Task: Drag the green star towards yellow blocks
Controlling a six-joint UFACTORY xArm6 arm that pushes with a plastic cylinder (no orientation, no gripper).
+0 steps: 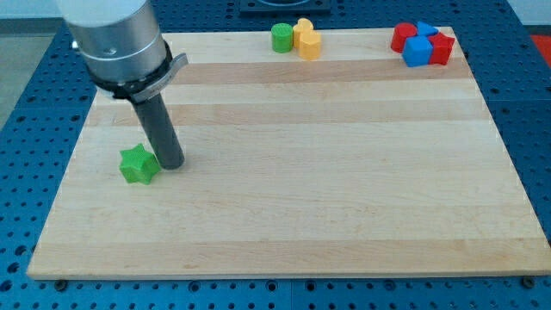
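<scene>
Nearest to the view's bottom lies the bare front of the wooden board [284,232], set on a blue perforated table [21,129]. On the board's left side sits the green star [138,164], lying flat. My tip [170,164] stands just beside the star on its right, touching or all but touching its edge; I cannot tell which. I end in a plain dark rod, so there is nothing to open or close and I have hold of nothing. Far across the board, at the top edge near the middle, two yellow blocks [306,40] are bunched together, their shapes hard to make out, with a green cylinder [281,37] against their left. In the top right corner, red blocks [403,38] and blue blocks [418,50] cluster tightly.
</scene>
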